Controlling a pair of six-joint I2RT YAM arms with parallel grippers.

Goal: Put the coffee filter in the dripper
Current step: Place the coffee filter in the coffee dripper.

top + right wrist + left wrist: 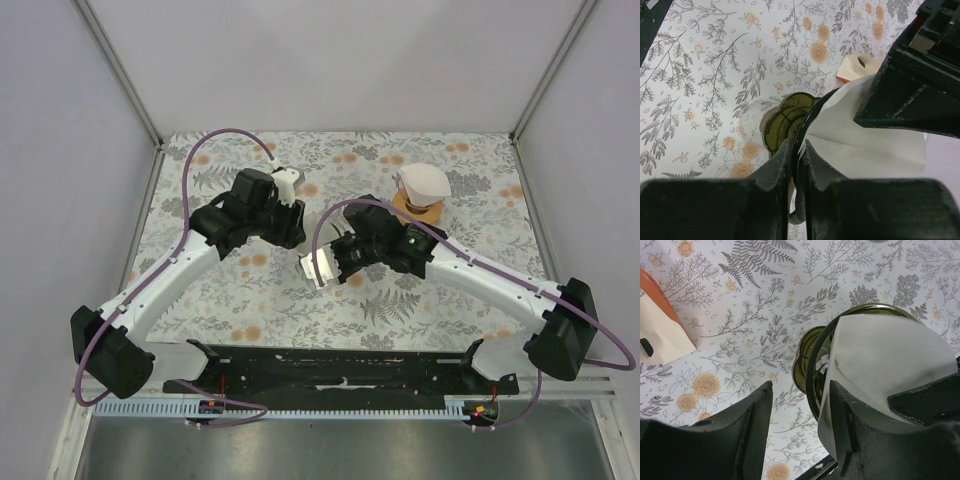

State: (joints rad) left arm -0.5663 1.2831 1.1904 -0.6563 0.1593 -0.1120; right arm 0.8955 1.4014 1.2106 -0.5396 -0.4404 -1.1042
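Observation:
The olive-green dripper (782, 120) with a dark rim is held tipped on its side above the table, and the white paper filter (860, 135) sits inside its mouth. My right gripper (797, 144) is shut on the dripper's rim, with the filter's edge against the inner finger. In the top view the right gripper (335, 262) holds the dripper (318, 268) at table centre. My left gripper (800, 390) is open; the filter (885, 360) edge lies along its right finger, and the dripper (807, 357) is just ahead. The left gripper (296, 222) is close beside the dripper.
A stack of white filters (422, 183) stands on an orange-brown holder at the back right. A cream paper piece on an orange base (660, 335) shows at the left wrist view's left edge. The floral tablecloth (250, 300) covers the table. White walls enclose three sides.

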